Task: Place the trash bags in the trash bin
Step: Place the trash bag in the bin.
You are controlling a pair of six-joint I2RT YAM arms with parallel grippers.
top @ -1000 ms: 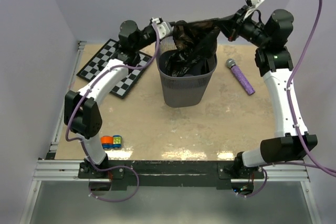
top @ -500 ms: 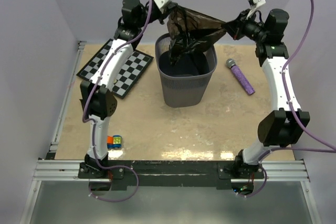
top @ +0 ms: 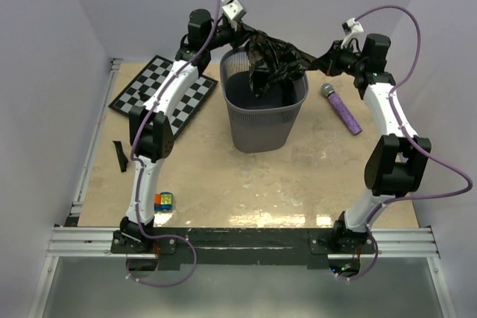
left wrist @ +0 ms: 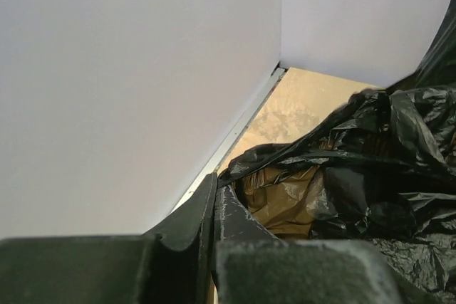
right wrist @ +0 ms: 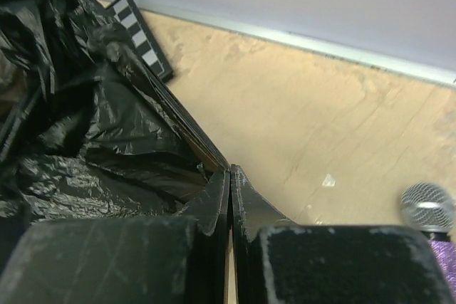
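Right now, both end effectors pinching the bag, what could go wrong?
The bag hangs bunched between the left end effector and right end effector, partly beyond the far rim of the bin; released, it might drape outside. The thin film could tear or slip if pulled apart. The black strip lying far left may be missed.

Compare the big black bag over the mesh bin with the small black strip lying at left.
The crinkly black plastic bag is large and billowy; the small black strip is narrow and flat. The bag hangs in the air over the grey wire-mesh bin; the strip lies on the table. Both are black.
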